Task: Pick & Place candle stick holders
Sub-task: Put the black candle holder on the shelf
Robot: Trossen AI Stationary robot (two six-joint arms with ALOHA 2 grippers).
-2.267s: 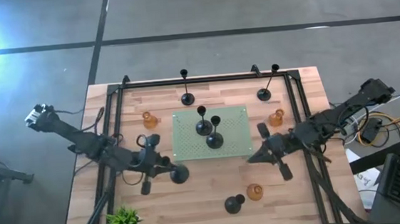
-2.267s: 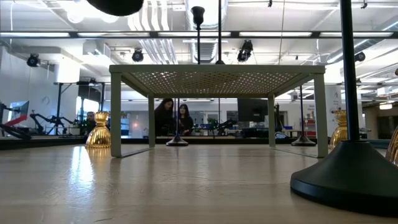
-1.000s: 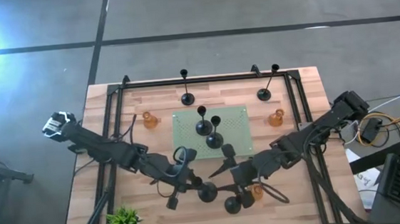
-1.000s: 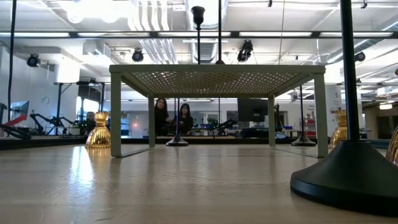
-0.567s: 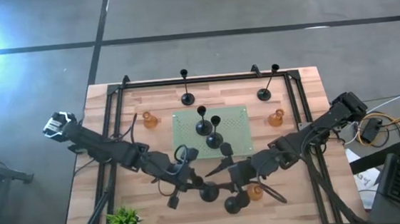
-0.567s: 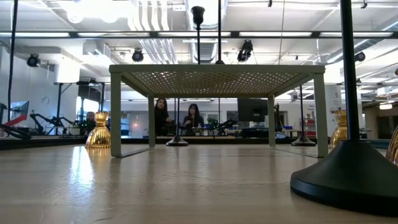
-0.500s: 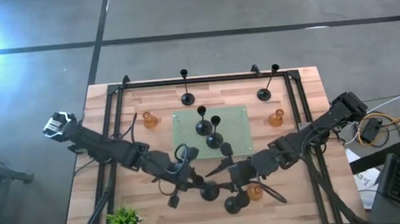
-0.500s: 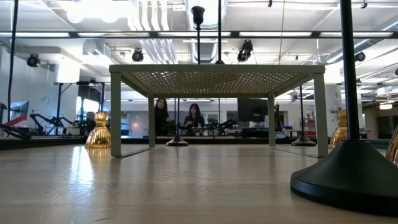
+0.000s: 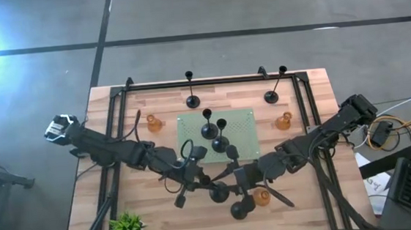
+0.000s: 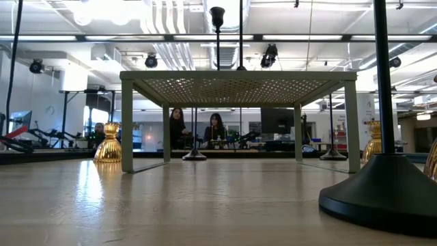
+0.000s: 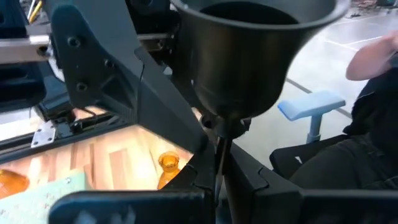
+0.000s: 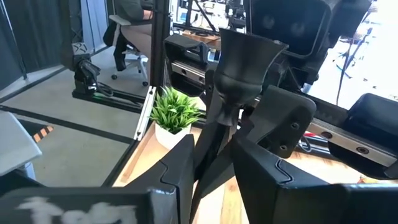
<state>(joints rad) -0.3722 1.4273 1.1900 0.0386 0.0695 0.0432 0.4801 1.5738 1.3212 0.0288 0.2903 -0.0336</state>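
A black candle stick holder with a round flared base (image 9: 218,195) and a thin stem is held in the air over the table's near middle, between my two grippers. My left gripper (image 9: 205,185) comes from the left and is shut on the stem. My right gripper (image 9: 224,182) comes from the right. It is open, with its fingers on either side of the same stem (image 12: 211,152), just below the cup. The stem's cup end is in plain view. My left gripper pinches the holder's thin stem (image 11: 217,168) between its two fingers, just below the cup. The fingers come roughly level from the table's left. The holder is lifted clear of the table, with its base below the fingertips.
A pale green mesh stand (image 9: 239,120) at mid-table carries two black holders (image 9: 208,129). Two more black holders (image 9: 192,101) stand at the far edge and one (image 9: 240,210) stands near the front. Amber holders (image 9: 152,123) (image 9: 284,120) (image 9: 262,196) and a green plant (image 9: 127,226) stand around them.
My left gripper has shifted slightly toward the table's right with the holder, bringing its base closer to my right gripper. The holder stays clear of the table.
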